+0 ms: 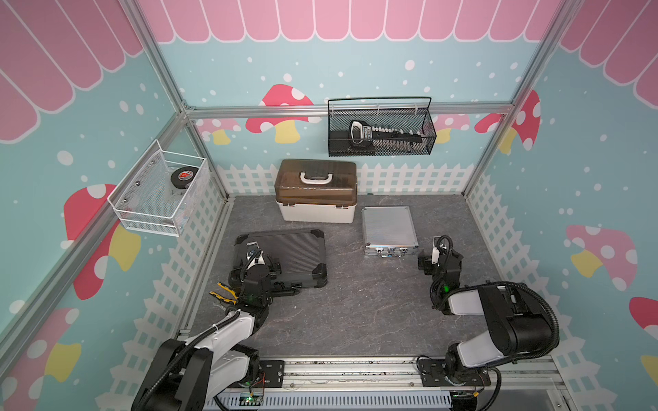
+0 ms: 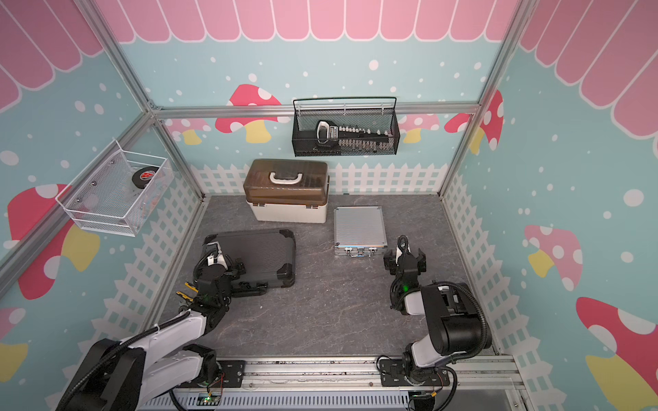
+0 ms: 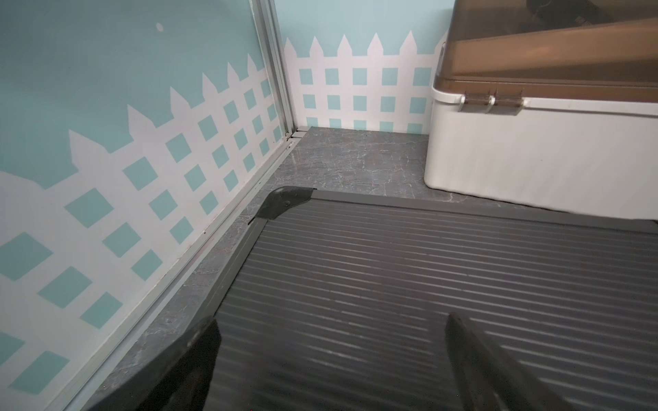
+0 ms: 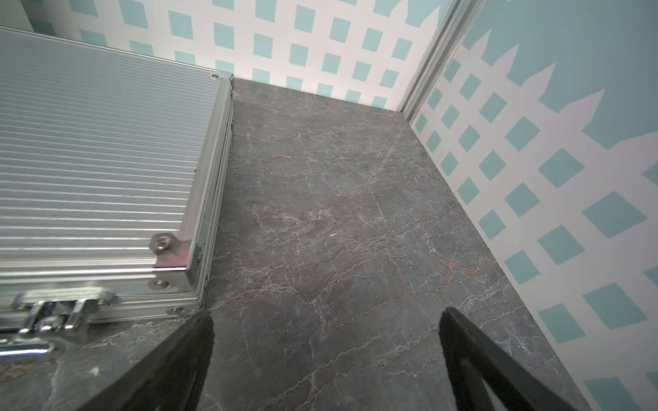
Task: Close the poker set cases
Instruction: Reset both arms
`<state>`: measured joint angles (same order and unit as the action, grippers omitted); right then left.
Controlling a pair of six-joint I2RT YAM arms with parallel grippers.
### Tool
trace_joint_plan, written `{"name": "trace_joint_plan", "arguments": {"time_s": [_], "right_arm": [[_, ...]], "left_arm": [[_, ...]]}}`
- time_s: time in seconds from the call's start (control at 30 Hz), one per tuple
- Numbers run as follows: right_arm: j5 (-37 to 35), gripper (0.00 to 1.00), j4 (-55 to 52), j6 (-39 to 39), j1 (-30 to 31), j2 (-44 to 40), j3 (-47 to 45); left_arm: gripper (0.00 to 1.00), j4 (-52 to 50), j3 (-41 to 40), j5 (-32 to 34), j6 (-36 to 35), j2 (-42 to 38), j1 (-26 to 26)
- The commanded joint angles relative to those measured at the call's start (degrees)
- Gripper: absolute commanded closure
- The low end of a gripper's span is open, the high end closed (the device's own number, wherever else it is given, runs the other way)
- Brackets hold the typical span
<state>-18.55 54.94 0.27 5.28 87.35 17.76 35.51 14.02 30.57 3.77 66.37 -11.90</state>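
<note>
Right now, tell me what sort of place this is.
Probably a staged robot test cell, not a real room: aluminium frame, printed mushroom wall panels, and left arm and right arm mounted on a rail.

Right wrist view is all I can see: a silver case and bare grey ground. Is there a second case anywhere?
Observer: Yes, a larger black case lies flat with its lid down, well apart from the silver case.
Visitor: Is the other hand doing anything with it?
Observer: The left hand hangs over the black case near its left end. It is open and holds nothing.
Visitor: Anything else around?
Observer: A cream box with a brown see-through lid stands farther back, beyond the gap between the two cases.
</note>
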Motion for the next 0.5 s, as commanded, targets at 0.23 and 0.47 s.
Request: {"name": "trace_joint_plan", "arguments": {"time_s": [0.23, 0.47], "right_arm": [[-0.57, 0.01, 1.96, 0.55, -0.19, 0.03, 0.77], [-0.49, 0.01, 1.82, 0.61, -0.18, 0.09, 0.81]], "left_arm": [[0.01, 16.82, 2.50, -8.11, -2.76, 11.16, 4.32], [0.01, 16.27, 7.00, -7.05, 0.22, 20.38, 6.33]]}}
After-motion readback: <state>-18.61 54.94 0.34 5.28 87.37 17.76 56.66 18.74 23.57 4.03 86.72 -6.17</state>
